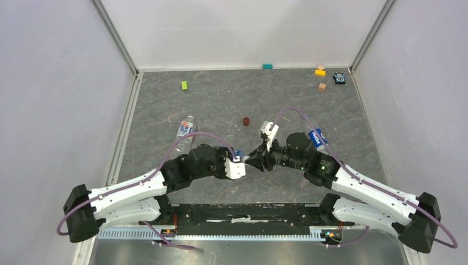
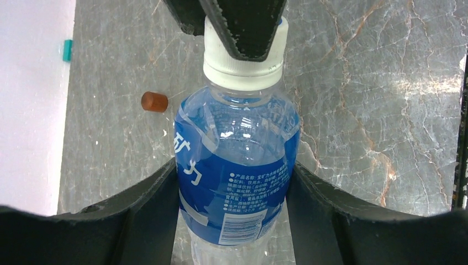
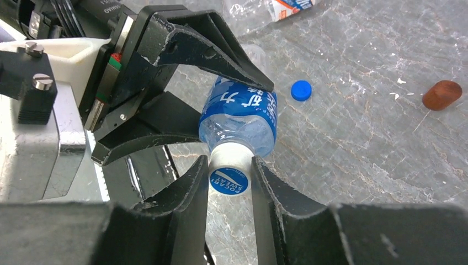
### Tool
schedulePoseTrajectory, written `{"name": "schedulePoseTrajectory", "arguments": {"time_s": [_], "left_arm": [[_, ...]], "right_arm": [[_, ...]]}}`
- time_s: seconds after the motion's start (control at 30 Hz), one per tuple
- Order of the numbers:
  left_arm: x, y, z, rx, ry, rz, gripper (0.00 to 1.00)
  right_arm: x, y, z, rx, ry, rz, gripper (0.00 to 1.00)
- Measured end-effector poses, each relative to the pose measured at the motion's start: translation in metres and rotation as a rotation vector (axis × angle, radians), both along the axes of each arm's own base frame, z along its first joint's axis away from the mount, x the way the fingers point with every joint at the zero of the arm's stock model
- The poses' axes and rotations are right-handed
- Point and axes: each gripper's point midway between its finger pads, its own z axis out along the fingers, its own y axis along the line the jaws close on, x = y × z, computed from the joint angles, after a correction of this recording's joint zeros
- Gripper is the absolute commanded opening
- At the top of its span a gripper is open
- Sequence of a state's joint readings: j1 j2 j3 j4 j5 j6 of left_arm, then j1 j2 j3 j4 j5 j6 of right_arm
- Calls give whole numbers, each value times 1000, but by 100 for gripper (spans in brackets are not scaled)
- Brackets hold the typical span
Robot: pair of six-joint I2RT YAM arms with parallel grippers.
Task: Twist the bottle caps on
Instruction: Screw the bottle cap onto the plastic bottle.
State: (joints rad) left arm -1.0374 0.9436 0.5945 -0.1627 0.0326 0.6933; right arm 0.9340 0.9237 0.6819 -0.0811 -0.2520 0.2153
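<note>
A clear bottle [image 2: 237,165] with a blue-and-white label is held off the table, my left gripper [image 2: 234,221] shut on its body. A whitish bottle cap [image 3: 229,175] with a blue top sits on its neck. My right gripper [image 3: 230,165] is shut on that cap from both sides; its dark fingers [image 2: 248,22] cover the cap's top in the left wrist view. The two grippers meet near the table's front middle [image 1: 248,162]. A solid blue cap [image 3: 301,90] lies loose on the table. Two more bottles lie flat, one on the left [image 1: 186,128] and one [image 1: 316,137] beside the right arm.
A dark red-brown cylinder [image 1: 246,121] lies just beyond the grippers. Small blocks sit far back: green [image 1: 184,85], teal [image 1: 267,66], yellow [image 1: 320,72], tan [image 1: 322,86], and a dark toy [image 1: 339,78]. White walls bound the grey marbled table [image 1: 221,99].
</note>
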Motion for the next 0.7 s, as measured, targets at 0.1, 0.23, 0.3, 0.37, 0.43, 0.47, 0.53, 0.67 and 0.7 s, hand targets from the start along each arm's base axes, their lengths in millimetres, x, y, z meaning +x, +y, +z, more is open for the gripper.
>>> {"name": "schedulePoseTrajectory", "arguments": {"time_s": [0.1, 0.23, 0.3, 0.37, 0.43, 0.47, 0.53, 0.67, 0.7], "left_arm": [[2, -1, 6, -21, -16, 4, 2], [5, -8, 20, -75, -47, 1, 2], [6, -11, 25, -93, -57, 0, 2], [6, -10, 24, -91, -56, 0, 2], [5, -11, 24, -92, -55, -2, 2], [5, -11, 25, -93, -55, -3, 2], [5, -11, 24, -93, -53, -6, 2], [3, -12, 24, -96, -49, -16, 2], [2, -13, 24, -97, -47, -21, 2]], "right_arm": [[2, -1, 9, 25, -25, -11, 26], [3, -7, 25, 42, -126, -2, 47], [2, -11, 34, 36, -221, 26, 57], [1, -16, 45, 31, -323, 53, 63], [0, -21, 55, 19, -432, 85, 67], [-1, -23, 59, 11, -487, 103, 67], [-4, -28, 65, -14, -600, 150, 67], [-9, -32, 62, -103, -764, 261, 67], [-10, -32, 59, -131, -791, 291, 67]]}}
